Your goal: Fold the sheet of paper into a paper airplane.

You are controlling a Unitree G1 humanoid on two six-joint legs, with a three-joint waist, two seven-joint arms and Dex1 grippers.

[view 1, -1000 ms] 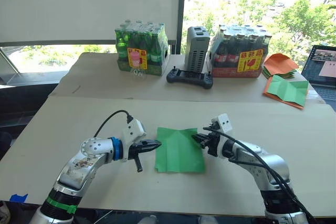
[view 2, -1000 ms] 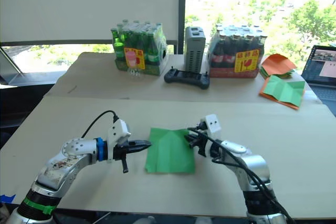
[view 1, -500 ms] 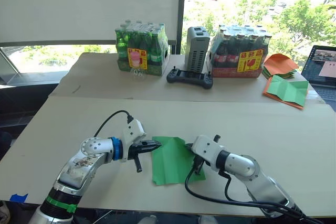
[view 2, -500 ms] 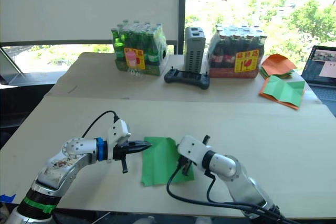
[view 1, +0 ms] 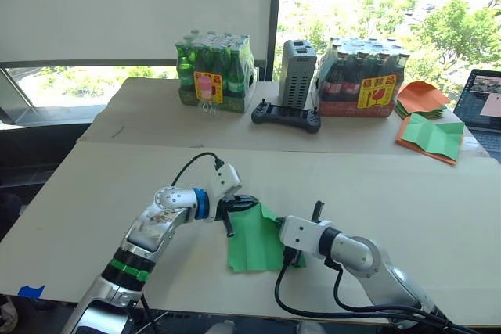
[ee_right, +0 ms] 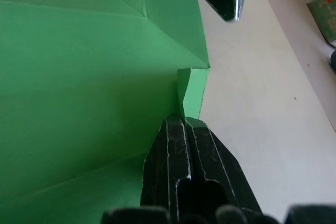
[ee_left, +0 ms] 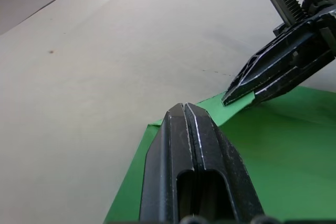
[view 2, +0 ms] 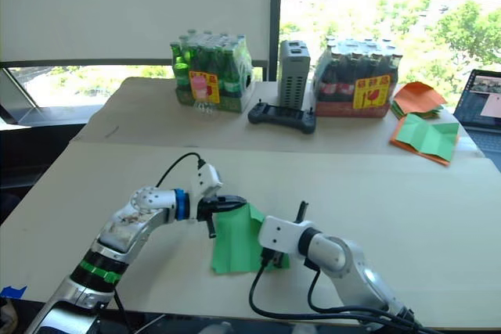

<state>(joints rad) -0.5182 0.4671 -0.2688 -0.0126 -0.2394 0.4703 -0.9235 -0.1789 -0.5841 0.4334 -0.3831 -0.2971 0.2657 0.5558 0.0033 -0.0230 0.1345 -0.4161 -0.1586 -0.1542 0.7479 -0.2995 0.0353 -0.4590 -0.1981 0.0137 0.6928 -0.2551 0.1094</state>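
The sheet of paper (view 1: 252, 246) is bright green and creased, lying on the near table between my two arms. Its far edge is lifted into a small raised flap (ee_right: 193, 85). My right gripper (ee_right: 185, 120) is shut on that flap, and it also appears pinching the green corner in the left wrist view (ee_left: 229, 98). My left gripper (view 1: 250, 202) is shut, its tip (ee_left: 184, 107) resting at the sheet's far left edge, a short way from the right fingertips. The paper airplane is out of view.
On the far table stand a pack of green bottles (view 1: 213, 72), a grey box (view 1: 297, 74), a black controller (view 1: 286, 115) and a pack of dark bottles (view 1: 364, 76). Orange sheets (view 1: 421, 95), a green sheet edged with orange (view 1: 429, 135) and a laptop (view 1: 487, 103) lie far right.
My right gripper swung from the sheet's right edge across it and now holds a raised flap at the far edge. My left gripper moved right onto the sheet's far left edge.
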